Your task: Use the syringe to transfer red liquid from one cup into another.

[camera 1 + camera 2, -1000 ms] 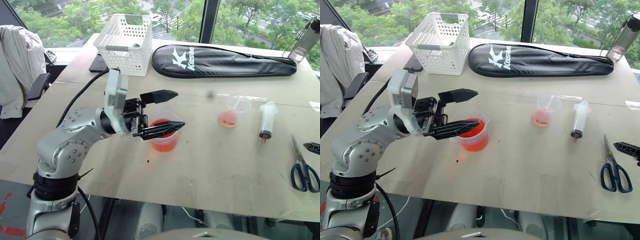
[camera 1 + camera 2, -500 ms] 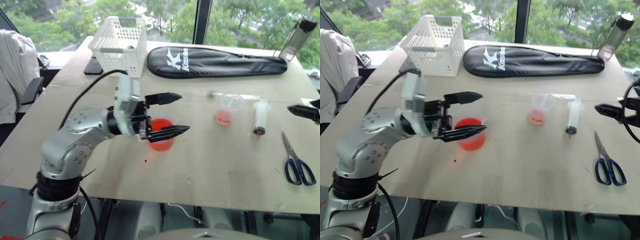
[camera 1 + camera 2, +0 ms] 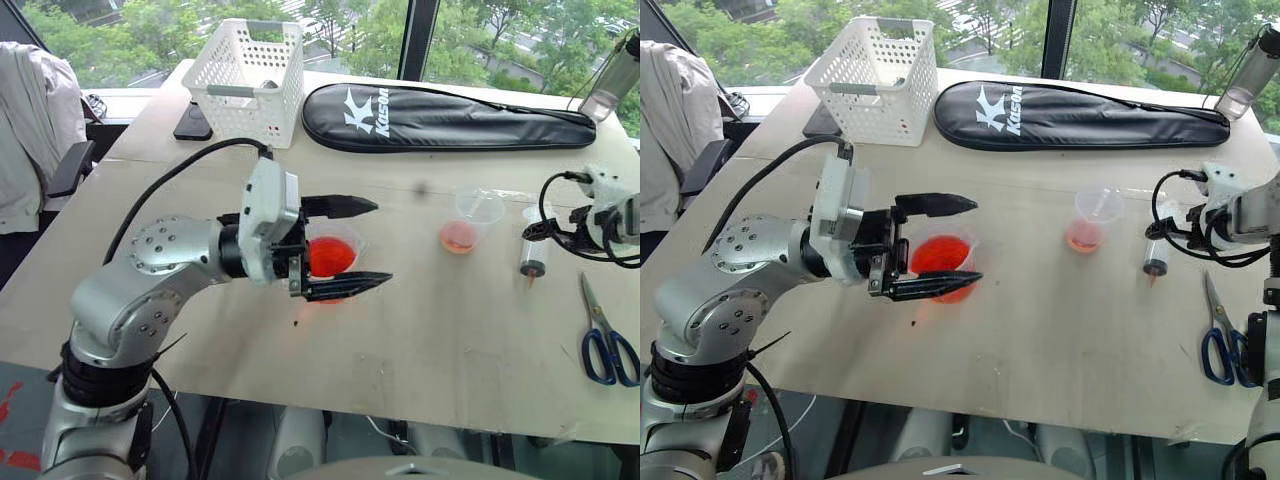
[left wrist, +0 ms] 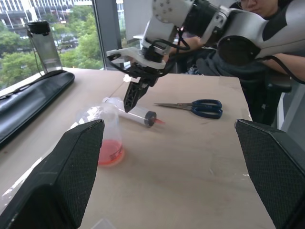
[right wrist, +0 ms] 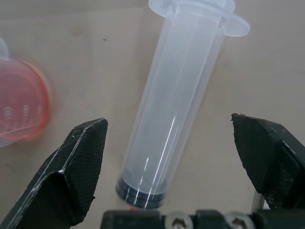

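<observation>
i see my right claw spread wide over the syringe, which lies flat on the counter between the small cup and the blue scissors, and nothing is gripped. my left claw is released too, its two fingers straddling the beaker of red liquid without holding it.

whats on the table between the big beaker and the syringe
The small clear cup with a little red liquid stands between the beaker and the syringe, nearer the syringe. The head views show it; otherwise that stretch is bare table.
</observation>
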Controlling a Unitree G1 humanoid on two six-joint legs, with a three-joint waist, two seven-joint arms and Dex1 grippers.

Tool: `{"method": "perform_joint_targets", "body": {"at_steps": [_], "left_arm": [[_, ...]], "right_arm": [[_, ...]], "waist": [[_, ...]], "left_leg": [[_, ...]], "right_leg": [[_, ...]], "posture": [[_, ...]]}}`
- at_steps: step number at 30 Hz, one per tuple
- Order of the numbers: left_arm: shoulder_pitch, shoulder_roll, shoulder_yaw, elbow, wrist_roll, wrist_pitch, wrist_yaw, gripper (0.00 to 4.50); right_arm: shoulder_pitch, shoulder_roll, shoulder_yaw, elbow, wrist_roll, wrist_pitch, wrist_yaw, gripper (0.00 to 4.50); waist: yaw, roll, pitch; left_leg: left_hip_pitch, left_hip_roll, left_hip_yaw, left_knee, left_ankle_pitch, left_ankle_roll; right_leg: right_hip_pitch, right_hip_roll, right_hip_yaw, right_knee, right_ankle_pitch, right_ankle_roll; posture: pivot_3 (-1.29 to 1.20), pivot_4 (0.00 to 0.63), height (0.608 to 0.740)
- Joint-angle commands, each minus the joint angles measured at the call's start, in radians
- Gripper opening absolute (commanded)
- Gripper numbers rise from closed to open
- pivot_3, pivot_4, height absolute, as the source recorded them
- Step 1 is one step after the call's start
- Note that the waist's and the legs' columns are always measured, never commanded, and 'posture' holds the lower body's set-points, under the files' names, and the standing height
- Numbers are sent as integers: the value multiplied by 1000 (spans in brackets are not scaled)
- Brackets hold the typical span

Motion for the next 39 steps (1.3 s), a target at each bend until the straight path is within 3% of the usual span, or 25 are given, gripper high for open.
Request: {"method": "perform_joint_targets", "body": {"at_steps": [1, 2, 5, 10, 14, 17, 20, 22, 23, 26, 28, 32, 34, 39], "left_arm": [[4, 21, 43, -40, -23, 5, 15, 4500], [8, 21, 45, -42, -21, 0, 17, 4500], [26, 20, 53, -49, -10, -17, 22, 4500], [50, 18, 73, -49, -7, -27, 28, 4500], [63, 1, 59, -42, 7, -45, 37, 4500], [56, -21, 62, -11, 20, -55, 62, 4500], [42, -51, 74, 29, 23, -55, 102, 4500], [16, -86, 78, 73, 27, -50, 150, 4500], [3, -99, 82, 92, 25, -48, 164, 4500], [-54, -136, 98, 165, 15, -37, 208, 4500], [-121, -165, 109, 255, 40, -47, 247, 4500], [-239, -180, 136, 406, 81, -55, 290, 4500], [-268, -167, 145, 449, 91, -46, 289, 4500], [-274, -54, 154, 529, 141, -43, 176, 4500]], "right_arm": [[-55, 30, 20, 72, -75, -65, 1, 4483], [-65, 41, 25, 101, -94, -80, 1, 4483], [-80, 60, 34, 184, -134, -110, 13, 3652], [-86, 56, 76, 220, -177, -122, 66, 1555], [-32, -1, 125, 136, -178, -133, 165, 1517], [117, -143, 99, -90, -127, -120, 264, 1514], [285, -161, -225, -321, -86, -52, 246, 1513], [404, -58, -585, -596, -7, -93, 282, 1512], [450, -19, -692, -718, 31, -115, 303, 1512], [465, 83, -779, -1008, 158, -115, 316, 1509], [405, 227, -736, -1160, 265, -182, 280, 1493], [381, 502, -418, -1245, 256, -435, 243, 1493], [406, 623, -248, -1180, 161, -651, 271, 1492], [439, 747, 83, -906, -16, -1054, 435, 1490]], "waist": [[-2, 0, 0], [-3, 0, 0], [0, 0, 0], [0, 0, 0], [3, 0, 0], [20, 1, 0], [24, 2, -1], [20, 2, -1], [17, 3, -1], [3, 5, -2], [-14, 4, -3], [-36, 3, -3], [-39, 4, -3], [-41, 4, -3]], "left_leg": [[0, 0, 0, 0, 0, 0], [1, 0, 0, 0, 0, 0], [1, 0, 0, 2, 0, 0], [1, 0, 0, 2, 0, 0], [1, 0, 0, 2, 0, 0], [0, 0, -1, 2, 0, 0], [-1, 0, -1, 2, 0, 0], [0, 0, 0, 1, 0, 0], [1, 0, -1, 2, 0, 0], [3, 1, -5, 2, 0, 0], [6, 2, -7, 2, 0, 0], [23, 1, -13, 3, 0, 0], [24, 1, -14, 2, 0, 0], [19, 0, -13, 2, 0, -1]], "right_leg": [[0, 0, 0, 0, 0, 0], [0, 0, 0, 0, 0, 0], [1, 0, 0, 1, 0, 0], [1, 0, 1, 1, 0, 0], [1, 1, 1, 1, 0, 0], [1, 0, 0, 1, 0, 0], [1, 0, 1, 0, 0, 0], [1, 1, 1, 1, 0, 0], [2, 2, 1, 2, 0, 1], [3, 4, 0, 4, 0, 1], [6, 6, 1, 5, 0, 1], [21, 10, 2, 4, -2, -4], [21, 11, 2, 4, -1, -5], [17, 10, 4, 4, 3, -5]], "posture": [[0, 150, 724], [0, 150, 724], [0, 150, 724], [0, 150, 724], [0, 150, 724], [0, 150, 724], [0, 150, 724], [0, 150, 724], [0, 150, 724], [0, 150, 724], [0, 150, 724], [0, 150, 724], [0, 150, 724], [0, 150, 724]]}}
